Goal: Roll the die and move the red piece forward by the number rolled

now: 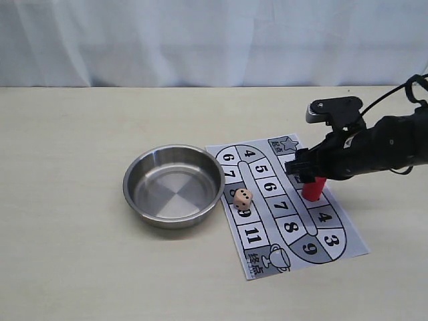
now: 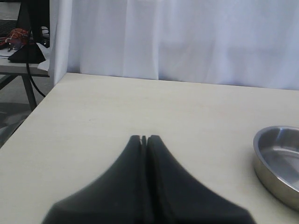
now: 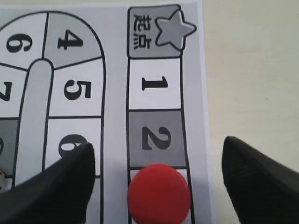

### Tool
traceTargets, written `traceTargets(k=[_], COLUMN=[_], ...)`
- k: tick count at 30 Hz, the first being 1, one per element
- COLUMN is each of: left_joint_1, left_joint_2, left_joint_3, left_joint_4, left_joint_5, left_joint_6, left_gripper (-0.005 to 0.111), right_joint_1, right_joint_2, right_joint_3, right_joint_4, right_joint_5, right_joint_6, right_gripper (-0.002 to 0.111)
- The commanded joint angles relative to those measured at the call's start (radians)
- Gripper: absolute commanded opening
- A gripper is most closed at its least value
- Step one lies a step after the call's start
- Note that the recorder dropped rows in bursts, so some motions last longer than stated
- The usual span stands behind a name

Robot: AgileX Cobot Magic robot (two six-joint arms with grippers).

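The red piece [image 1: 312, 189] stands on the paper game board [image 1: 350, 243], on the square just past the "2". My right gripper [image 1: 302, 171] hangs over it, open, one finger on each side and neither touching it. In the right wrist view the red piece [image 3: 159, 192] shows from above between the wide-apart fingers [image 3: 70, 179] of the right gripper [image 3: 158, 148]. The tan die [image 1: 242, 198] lies on the board's left part beside the bowl. My left gripper [image 2: 144, 138] is shut on nothing above bare table; it is out of the exterior view.
A shallow steel bowl [image 1: 128, 186] with nothing in it sits left of the board, and its rim [image 2: 262, 140] also shows in the left wrist view. The game board [image 3: 196, 93] carries numbered squares and a star start square. A white curtain backs the table.
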Motion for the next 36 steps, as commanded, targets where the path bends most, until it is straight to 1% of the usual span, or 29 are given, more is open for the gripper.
traceTargets(k=[1,3,8,12,14,16,17,19,21,23,24,25,27,29,36], left_joint_1=[0.0,0.0,0.0,0.0,0.0,0.0,0.0,0.0,0.0,0.0,0.0,0.0,0.0,0.0,0.0], left_joint_2=[-0.001,-0.001,-0.001,-0.001,-0.001,-0.001,-0.001,-0.001,-0.001,-0.001,-0.001,-0.001,-0.001,-0.001,-0.001], left_joint_3=[-0.005,-0.005,-0.005,-0.005,-0.005,-0.005,-0.005,-0.005,-0.005,-0.005,-0.005,-0.005,-0.005,-0.005,-0.005], left_joint_4=[-0.004,-0.004,-0.004,-0.004,-0.004,-0.004,-0.004,-0.004,-0.004,-0.004,-0.004,-0.002,0.0,0.0,-0.002], left_joint_5=[-0.012,-0.012,-0.012,-0.012,-0.012,-0.012,-0.012,-0.012,-0.012,-0.012,-0.012,-0.012,-0.012,-0.012,-0.012], left_joint_6=[-0.004,-0.004,-0.004,-0.004,-0.004,-0.004,-0.004,-0.004,-0.004,-0.004,-0.004,-0.004,-0.004,-0.004,-0.004], left_gripper=[0.0,0.0,0.0,0.0,0.0,0.0,0.0,0.0,0.0,0.0,0.0,0.0,0.0,0.0,0.0], right_joint_1=[-0.008,-0.008,-0.008,-0.008,-0.008,-0.023,-0.049,-0.092,-0.138,-0.17,-0.178,-0.183,-0.189,-0.189,-0.189], right_joint_2=[-0.058,-0.086,-0.166,-0.217,-0.24,-0.261,-0.265,-0.265,-0.265,-0.265,-0.265,-0.265,-0.265,-0.265,-0.28], right_joint_3=[0.001,0.001,-0.001,-0.001,-0.001,-0.022,-0.059,-0.112,-0.145,-0.16,-0.161,-0.161,-0.163,-0.163,-0.163], right_joint_4=[-0.004,-0.004,-0.004,-0.004,-0.004,-0.009,-0.009,-0.009,-0.012,-0.022,-0.035,-0.049,-0.142,-0.198,-0.182], right_joint_5=[-0.007,0.002,0.028,0.047,0.059,0.116,0.224,0.36,0.462,0.523,0.543,0.563,0.617,0.622,0.622], right_joint_6=[0.0,0.002,0.002,0.002,0.002,0.002,0.006,0.006,0.006,0.006,0.006,0.006,-0.015,-0.021,-0.028], right_gripper=[0.069,0.063,0.039,0.029,0.027,0.027,0.027,0.027,0.027,0.027,0.025,0.021,0.004,0.004,0.004])
